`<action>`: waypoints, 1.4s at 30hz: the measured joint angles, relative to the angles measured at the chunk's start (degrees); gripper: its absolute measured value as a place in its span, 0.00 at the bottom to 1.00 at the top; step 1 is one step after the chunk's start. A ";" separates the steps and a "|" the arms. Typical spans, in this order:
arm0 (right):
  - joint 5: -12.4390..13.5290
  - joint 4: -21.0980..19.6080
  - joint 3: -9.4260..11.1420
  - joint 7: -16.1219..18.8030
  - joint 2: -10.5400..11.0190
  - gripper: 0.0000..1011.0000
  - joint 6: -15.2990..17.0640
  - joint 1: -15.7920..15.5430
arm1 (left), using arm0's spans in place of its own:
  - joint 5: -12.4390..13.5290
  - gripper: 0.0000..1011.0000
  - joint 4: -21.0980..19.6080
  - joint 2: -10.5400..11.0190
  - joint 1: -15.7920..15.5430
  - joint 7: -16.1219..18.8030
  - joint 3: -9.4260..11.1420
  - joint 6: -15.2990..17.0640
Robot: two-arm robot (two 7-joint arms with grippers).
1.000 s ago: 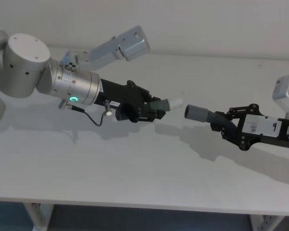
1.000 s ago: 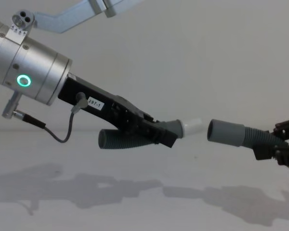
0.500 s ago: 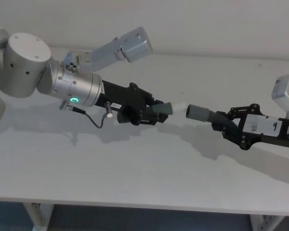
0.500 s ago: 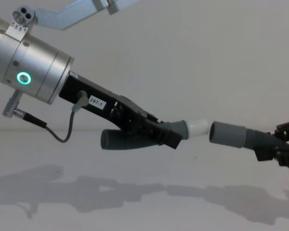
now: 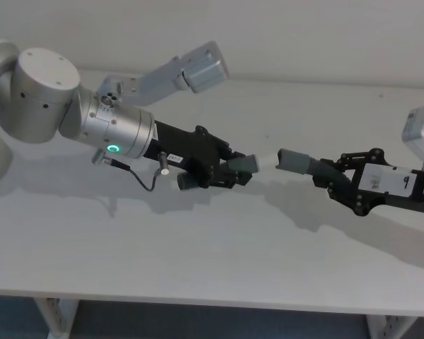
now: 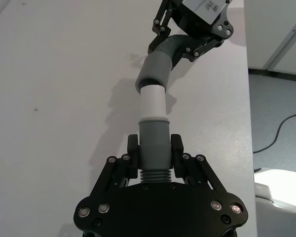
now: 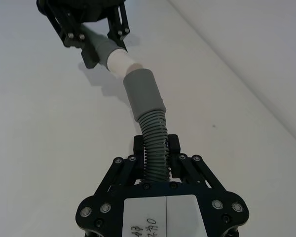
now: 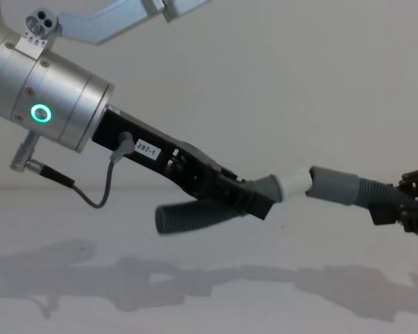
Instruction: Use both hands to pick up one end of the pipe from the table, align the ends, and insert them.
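Above the tabletop, the left gripper at frame centre holds the spigot piece, its end touching the socket piece to its right, held by the right gripper at centre right.

Both arms stretch inward, held raised; left gripper and right gripper point at each other, each clamped on a hose piece.
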 joint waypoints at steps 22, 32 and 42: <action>1.61 -2.30 0.01 1.17 2.38 0.27 -3.02 -1.18 | -0.74 0.38 1.82 -0.86 -1.21 -0.36 1.72 0.03; 0.75 -1.94 -0.56 1.23 2.82 0.27 -5.42 -1.24 | -0.48 0.38 1.52 -0.43 -1.91 -0.05 2.67 0.69; 0.12 -1.51 -1.03 0.74 3.05 0.27 -6.83 -1.07 | 0.56 0.38 0.53 0.35 -3.45 -0.89 4.68 1.79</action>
